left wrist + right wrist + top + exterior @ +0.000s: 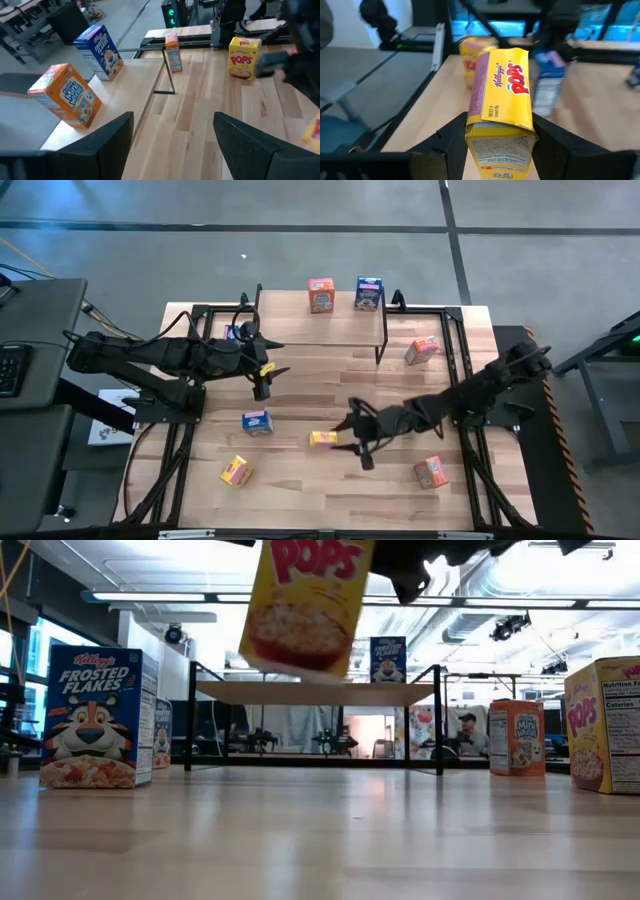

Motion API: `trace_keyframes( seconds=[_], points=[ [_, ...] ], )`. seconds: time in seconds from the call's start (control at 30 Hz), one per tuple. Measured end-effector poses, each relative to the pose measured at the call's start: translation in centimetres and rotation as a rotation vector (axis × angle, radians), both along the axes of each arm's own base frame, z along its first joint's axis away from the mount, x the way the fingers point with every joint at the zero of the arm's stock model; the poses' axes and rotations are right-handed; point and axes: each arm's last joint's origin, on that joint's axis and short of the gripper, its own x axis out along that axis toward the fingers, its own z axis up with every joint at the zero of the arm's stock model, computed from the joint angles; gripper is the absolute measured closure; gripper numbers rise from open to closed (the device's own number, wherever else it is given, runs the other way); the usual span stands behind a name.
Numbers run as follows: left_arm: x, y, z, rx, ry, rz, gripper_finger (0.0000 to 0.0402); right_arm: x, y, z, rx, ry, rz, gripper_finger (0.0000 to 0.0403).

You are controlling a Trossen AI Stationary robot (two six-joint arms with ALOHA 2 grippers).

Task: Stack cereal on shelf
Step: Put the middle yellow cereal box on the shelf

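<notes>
Cereal is scattered about: an orange box [320, 295] and a blue box [368, 293] stand on the shelf [300, 328] at the far side of the table [300, 470], while another orange box [421, 349] sits just right of the shelf's legs. The right end effector [347, 439] pinches a yellow Pops box [323, 439] between its fingers, lifted clear of the table near its middle. A blue box [255, 422] lies to its left, a yellow one [235, 471] nearer the front edge, an orange one [431, 472] at front right. The left end effector [266, 377] hovers in front of the shelf's left end, fingers spread and holding nothing.
</notes>
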Motion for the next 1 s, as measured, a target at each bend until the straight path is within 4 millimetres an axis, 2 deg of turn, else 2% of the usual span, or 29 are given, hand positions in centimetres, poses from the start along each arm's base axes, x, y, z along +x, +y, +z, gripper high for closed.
trace_keyframes(
  seconds=[0.23, 0.6, 0.8, 1.0],
  points=[
    [0.1, -0.2, 0.1, 0.011, 0.011, -0.096, 0.0135, -0.4, -3.3, 2.2, -0.055, -0.035, -0.075, 0.0230],
    [2.1, -0.8, -0.1, 0.039, -0.033, -0.243, 0.0135, -1.4, -7.8, 5.3, -0.101, -0.133, -0.196, 0.0230],
    [4.1, -0.4, -1.3, 0.056, -0.004, -0.234, 0.0135, -1.9, -9.1, 6.2, -0.128, -0.159, -0.212, 0.0230],
    [5.6, 0.1, -2.4, 0.039, 0.013, -0.256, 0.0135, -2.0, -9.5, 6.1, -0.145, -0.144, -0.205, 0.0230]
  ],
)
